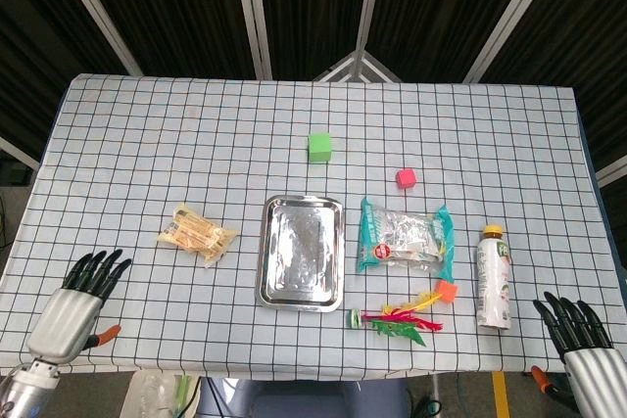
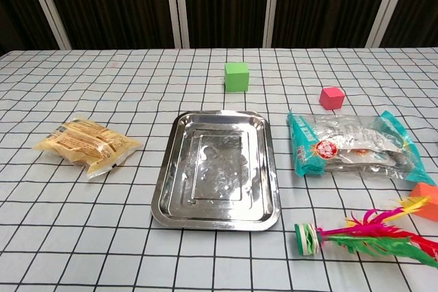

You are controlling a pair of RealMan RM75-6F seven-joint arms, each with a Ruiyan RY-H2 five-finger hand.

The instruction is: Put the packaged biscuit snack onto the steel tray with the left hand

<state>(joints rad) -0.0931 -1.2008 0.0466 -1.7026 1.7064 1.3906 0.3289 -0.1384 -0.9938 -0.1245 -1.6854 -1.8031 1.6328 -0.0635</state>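
The packaged biscuit snack, a yellow clear-wrapped pack, lies flat on the checked cloth left of the steel tray. The tray holds nothing. My left hand hovers over the table's front left corner, well short of the snack, fingers apart and holding nothing. At the front right corner my right hand is also open with spread fingers. The chest view shows neither hand.
Right of the tray lies a teal snack bag. Nearby are a feathered shuttlecock, an orange block, a bottle, a red cube and a green cube.
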